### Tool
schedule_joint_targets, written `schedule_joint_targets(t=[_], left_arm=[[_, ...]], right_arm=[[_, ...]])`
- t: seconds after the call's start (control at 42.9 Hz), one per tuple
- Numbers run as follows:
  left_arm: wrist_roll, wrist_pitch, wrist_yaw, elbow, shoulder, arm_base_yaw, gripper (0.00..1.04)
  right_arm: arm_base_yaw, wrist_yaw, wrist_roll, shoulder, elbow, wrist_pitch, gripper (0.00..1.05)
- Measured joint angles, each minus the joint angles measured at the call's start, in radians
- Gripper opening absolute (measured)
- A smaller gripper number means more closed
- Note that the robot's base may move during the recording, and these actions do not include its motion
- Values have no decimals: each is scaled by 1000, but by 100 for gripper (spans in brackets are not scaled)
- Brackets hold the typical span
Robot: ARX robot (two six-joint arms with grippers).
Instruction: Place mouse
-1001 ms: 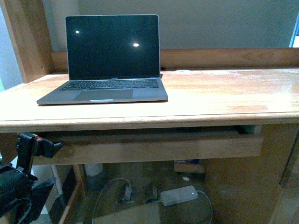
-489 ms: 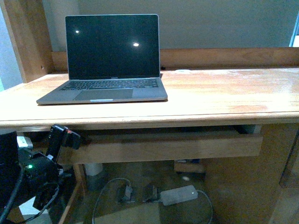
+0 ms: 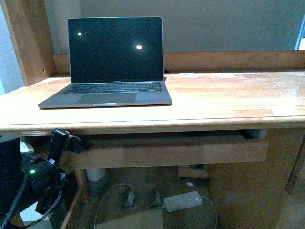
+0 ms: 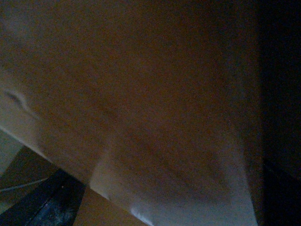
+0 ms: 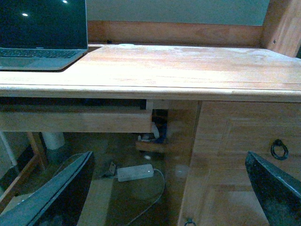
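Starting at the far left of the front view, I am seeing the left gripper [image 3: 66, 140] hanging below the lip of the desk [image 3: 224, 98], just beside the left end of the pull-out drawer [image 3: 167, 150]. I cannot tell whether its jaws are apart or together. The left wrist view is giving me only a blurred stretch of brown wood, very close, with dark fingers showing at the lower edges.

Moving right, the laptop [image 3: 112, 71] is sitting open on the left part of the desk, with its screen dark and two small lights reflecting in it.

Below the desk, the drawer is standing slightly pulled out. Its inside is lying in shadow in both the front and right wrist views, so I cannot tell what it is holding.

On the floor underneath, a white power brick [image 3: 182, 200] is lying with cables trailing from it. Behind it, a low wooden box [image 5: 149, 145] is holding something blue and white that is too small for me to make out.

Further right, a cupboard door [image 5: 235, 155] with a dark ring pull [image 5: 279, 149] is standing closed.

The right gripper [image 5: 168, 160] is facing the desk front with its two dark fingers [image 5: 61, 197] spread wide apart and holding nothing.

I am not finding the mouse in any view, so I cannot tell where it is lying.
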Motion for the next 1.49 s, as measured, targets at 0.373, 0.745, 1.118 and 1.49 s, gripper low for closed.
schedule_joint_targets(t=[0.373,0.745,1.118,1.49], left_arm=[[-34,113,-37,22,58,-13,92],[-212,206,8,-58,39,-8,56],[-241,184,-10,-320,-156,-60,56],[-198,-249,-172,-418,-445,-119,66]], right_arm=[[0,0,0,0,0,0,98],[0,0,0,0,0,0,98],[0,0,0,0,0,0,98],[0,0,0,0,0,0,98]])
